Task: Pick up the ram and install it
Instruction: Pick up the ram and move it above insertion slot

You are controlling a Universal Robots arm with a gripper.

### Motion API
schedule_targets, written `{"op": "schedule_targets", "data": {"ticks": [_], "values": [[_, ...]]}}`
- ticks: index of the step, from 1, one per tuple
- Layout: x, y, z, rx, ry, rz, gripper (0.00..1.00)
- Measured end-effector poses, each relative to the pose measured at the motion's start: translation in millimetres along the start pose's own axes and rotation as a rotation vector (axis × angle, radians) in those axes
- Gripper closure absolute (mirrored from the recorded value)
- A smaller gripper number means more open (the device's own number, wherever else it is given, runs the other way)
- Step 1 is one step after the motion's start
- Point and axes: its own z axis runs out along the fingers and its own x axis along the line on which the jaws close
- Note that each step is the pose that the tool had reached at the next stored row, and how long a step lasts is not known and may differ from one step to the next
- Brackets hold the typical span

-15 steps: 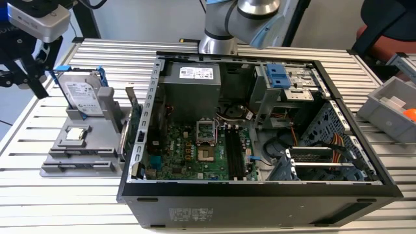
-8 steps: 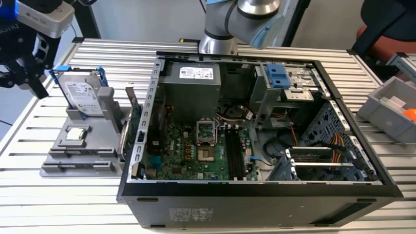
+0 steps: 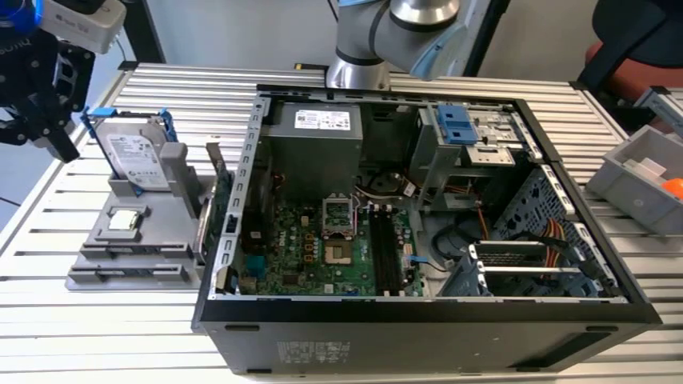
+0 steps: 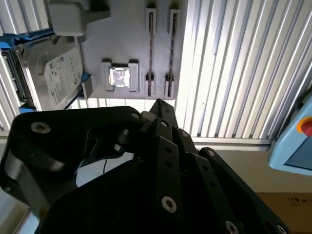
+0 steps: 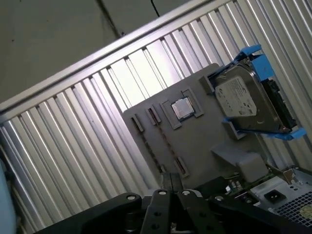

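Over by the grey holder [image 4: 127,29], the gripper [image 4: 158,103] hovers, drawn narrow and seemingly empty; the ram looks neither picked up nor installed.

Hand [image 3: 37,132] cut off at exterior view's left edge; gray bin [image 3: 638,178] cut off at right.

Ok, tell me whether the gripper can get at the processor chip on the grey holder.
Probably yes. The gripper hangs over the table near the grey holder; the processor chip lies uncovered in its recess, and the hard drive stands clear of it.
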Motion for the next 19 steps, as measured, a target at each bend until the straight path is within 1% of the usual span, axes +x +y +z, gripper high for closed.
{"op": "schedule_targets", "data": {"ticks": [3,4,19], "values": [[-0.1,0.1,0.0,0.0002,0.0009,-0.022,1.0],[-0.1,0.1,0.0,0.0002,0.0014,-0.035,1.0],[-0.1,0.1,0.0,0.0004,0.0131,-0.308,1.0]]}}
